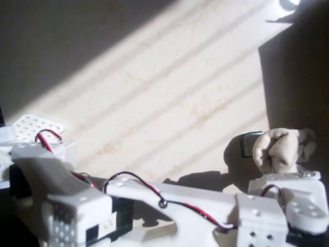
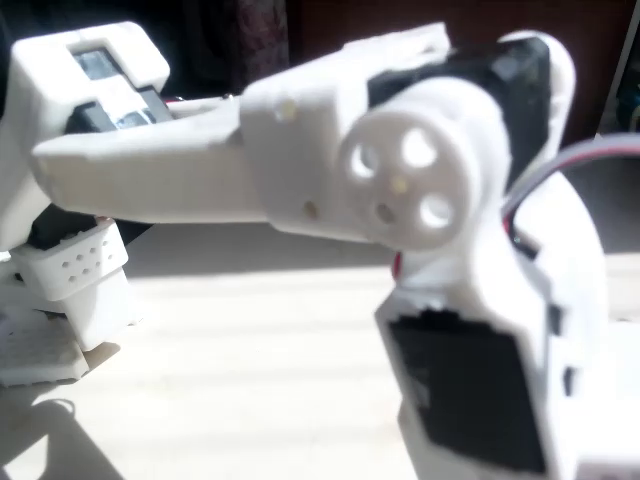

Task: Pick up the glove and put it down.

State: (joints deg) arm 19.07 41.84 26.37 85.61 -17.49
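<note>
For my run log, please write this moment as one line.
arm: stretched right, overhead view | glove: bunched at arm's end | green-and-white card: beside glove | gripper: jaws hidden | table: sunlit

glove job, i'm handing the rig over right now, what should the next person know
Gripper: sits over the glove at the right edge of the overhead view; its fingers are hidden by the arm, so open or shut cannot be told.
Glove: bunched up above the arm's end, next to a small green card on the sunlit table.
Done: arm has reached the glove.
Left: set it down.
</note>
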